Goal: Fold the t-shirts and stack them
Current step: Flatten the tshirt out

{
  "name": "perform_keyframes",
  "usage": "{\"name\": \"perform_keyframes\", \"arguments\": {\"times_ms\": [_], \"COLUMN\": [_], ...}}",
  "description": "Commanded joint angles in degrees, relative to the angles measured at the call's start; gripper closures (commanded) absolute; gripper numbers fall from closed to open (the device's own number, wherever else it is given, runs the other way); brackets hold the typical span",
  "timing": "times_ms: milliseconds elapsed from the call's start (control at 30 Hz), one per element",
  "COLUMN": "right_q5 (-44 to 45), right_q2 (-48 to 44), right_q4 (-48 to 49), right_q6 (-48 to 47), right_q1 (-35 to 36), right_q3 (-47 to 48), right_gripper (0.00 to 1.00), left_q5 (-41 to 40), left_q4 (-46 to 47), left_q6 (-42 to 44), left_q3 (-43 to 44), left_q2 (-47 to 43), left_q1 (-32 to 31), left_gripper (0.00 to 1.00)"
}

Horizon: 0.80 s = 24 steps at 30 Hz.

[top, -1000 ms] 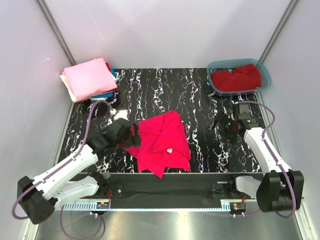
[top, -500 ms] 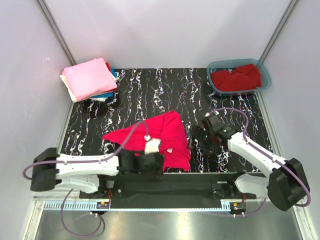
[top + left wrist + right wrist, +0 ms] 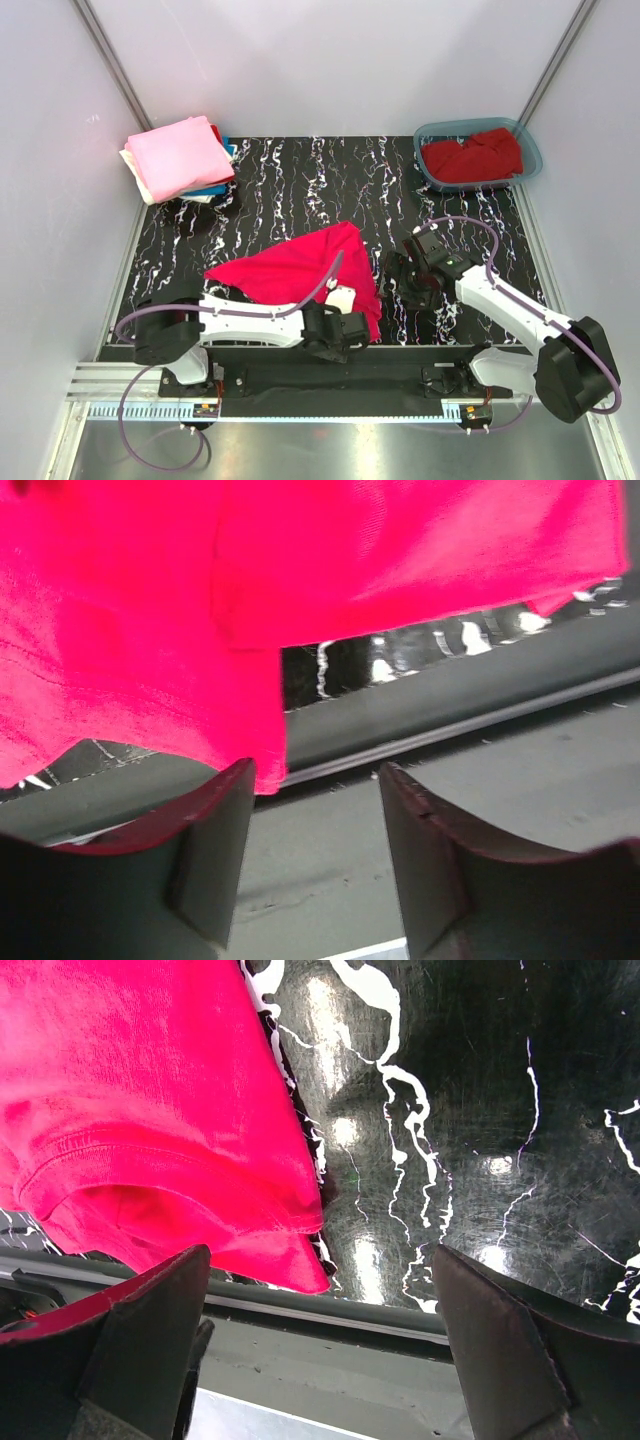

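Observation:
The bright pinkish-red t-shirt [image 3: 300, 272] lies crumpled mid-table, one flap spread to the left. My left gripper [image 3: 348, 328] is at the middle of the shirt's near edge by the table's front edge. In the left wrist view it [image 3: 315, 775] is open, with the tip of the shirt's hem [image 3: 150, 650] just between the jaws, by its left fingertip. My right gripper [image 3: 397, 280] is right of the shirt. In the right wrist view it [image 3: 320, 1260] is wide open, and a shirt corner [image 3: 290, 1265] hangs between the jaws.
A folded stack sits at the back left, with a light pink shirt [image 3: 180, 155] on top and cream, blue and red layers below. The teal tub [image 3: 428, 132] at the back right holds a darker red shirt [image 3: 472, 157]. The table's front edge [image 3: 420, 348] is next to both grippers.
My left arm swung from the shirt's left side along the front edge to the middle of its near edge. The shirt's left flap got spread out. My right arm moved in towards the shirt.

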Motion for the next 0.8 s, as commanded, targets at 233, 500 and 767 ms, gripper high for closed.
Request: {"name": "perform_keyframes", "arguments": {"times_ms": [233, 500, 767], "right_q5": [1.8, 1.1, 0.9], "right_q2": [-2.7, -2.6, -2.7], "right_q4": [0.7, 2.0, 2.1], "right_q6": [0.1, 0.1, -0.1], "right_q1": [0.4, 0.4, 0.4], "right_q3": [-0.8, -1.9, -1.9], "right_gripper": [0.00, 0.00, 0.00], "left_q5": [-3.1, -0.1, 0.4], "left_q4": [-7.2, -4.3, -3.8], "left_q6": [-4.5, -2.1, -0.4], "left_q3": [2.0, 1.1, 2.0], "left_q2": [1.5, 2.8, 4.7], "left_q1": [1.1, 2.9, 4.2], "left_gripper": [0.43, 0.57, 1.00]}}
